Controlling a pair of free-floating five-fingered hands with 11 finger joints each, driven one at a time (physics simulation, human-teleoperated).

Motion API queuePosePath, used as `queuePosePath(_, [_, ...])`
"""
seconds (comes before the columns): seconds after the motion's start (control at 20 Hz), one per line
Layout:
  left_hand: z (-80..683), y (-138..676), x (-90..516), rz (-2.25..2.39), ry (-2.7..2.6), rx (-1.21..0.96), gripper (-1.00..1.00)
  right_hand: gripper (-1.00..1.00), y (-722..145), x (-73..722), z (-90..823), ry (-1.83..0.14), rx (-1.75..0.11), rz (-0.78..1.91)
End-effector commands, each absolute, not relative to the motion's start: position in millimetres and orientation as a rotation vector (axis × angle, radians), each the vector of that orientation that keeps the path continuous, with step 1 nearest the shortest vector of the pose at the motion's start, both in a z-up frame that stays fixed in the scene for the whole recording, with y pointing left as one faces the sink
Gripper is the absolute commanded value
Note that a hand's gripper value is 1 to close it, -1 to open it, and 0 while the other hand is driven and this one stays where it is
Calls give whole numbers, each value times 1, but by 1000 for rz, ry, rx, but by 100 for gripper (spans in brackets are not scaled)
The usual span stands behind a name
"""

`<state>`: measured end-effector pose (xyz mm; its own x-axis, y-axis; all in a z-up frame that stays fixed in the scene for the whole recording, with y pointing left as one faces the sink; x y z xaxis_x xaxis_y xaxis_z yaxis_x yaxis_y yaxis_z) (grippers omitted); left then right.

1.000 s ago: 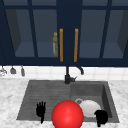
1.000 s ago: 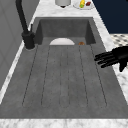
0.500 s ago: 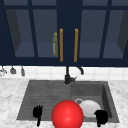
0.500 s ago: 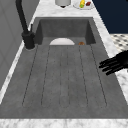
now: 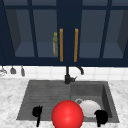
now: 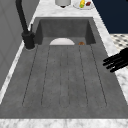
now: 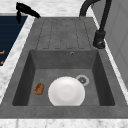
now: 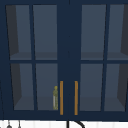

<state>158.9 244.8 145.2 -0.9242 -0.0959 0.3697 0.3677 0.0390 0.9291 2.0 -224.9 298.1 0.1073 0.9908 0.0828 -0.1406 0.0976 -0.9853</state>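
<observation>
From the front, your left hand (image 5: pixel 37 112) hangs over the drainboard's (image 5: pixel 45 97) near edge, holding nothing; your right hand (image 5: pixel 101 117) hovers by the white plate (image 5: pixel 88 107) in the basin, fingers unclear, beside a red ball (image 5: pixel 67 115). From the left, fingers (image 6: pixel 113 61) spread straight. From the right, the plate (image 7: pixel 66 91) lies near a brown sponge (image 7: pixel 39 88).

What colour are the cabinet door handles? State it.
The cabinet door handles are orange, on dark blue doors; the upper view shows them best.

A plate (image 7: pixel 66 91) lies in the sink (image 7: pixel 25 75), right of the draining board (image 6: pixel 62 75).
</observation>
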Motion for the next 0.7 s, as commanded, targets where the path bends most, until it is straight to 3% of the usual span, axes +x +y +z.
queuePosePath(0.0, [164, 242, 154, -1991, -2054, -369, -100, 0, -225, 2, 298, -1071, -1083, 1135])
queuePosePath(0.65, [219, 236, 99, -1980, -2065, -359, -100, 0, -225, 2, 298, -1071, -1083, 1135])
